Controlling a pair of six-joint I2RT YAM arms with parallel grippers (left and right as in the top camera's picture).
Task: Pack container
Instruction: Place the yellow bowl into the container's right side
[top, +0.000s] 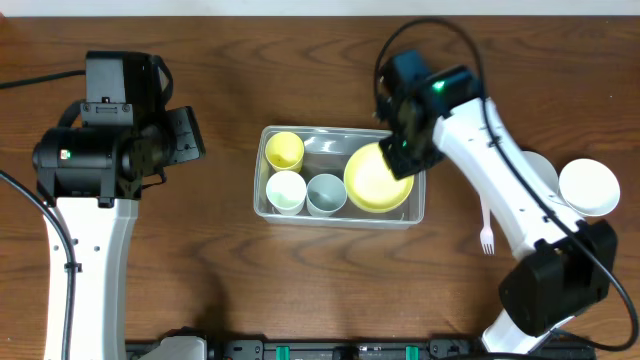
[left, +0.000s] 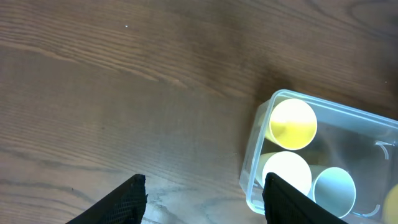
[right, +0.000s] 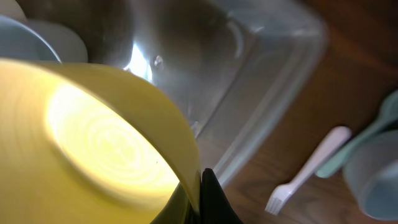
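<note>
The clear plastic container (top: 342, 213) lies mid-table and holds a yellow cup (top: 284, 151), a white cup (top: 286, 192) and a pale blue cup (top: 325, 194). My right gripper (top: 405, 150) is shut on the rim of a yellow bowl (top: 376, 181), held tilted over the container's right half. In the right wrist view the yellow bowl (right: 93, 143) fills the left side, pinched between the fingers (right: 214, 202). My left gripper (left: 205, 199) stands open above bare wood just left of the container (left: 258, 155), holding nothing.
A white fork (top: 485, 228) lies on the table right of the container. A white bowl (top: 588, 186) sits at the far right edge, partly behind the right arm. In the right wrist view a pale green utensil (right: 367, 134) and a pale blue cup (right: 373, 177) lie beside the fork (right: 305, 174).
</note>
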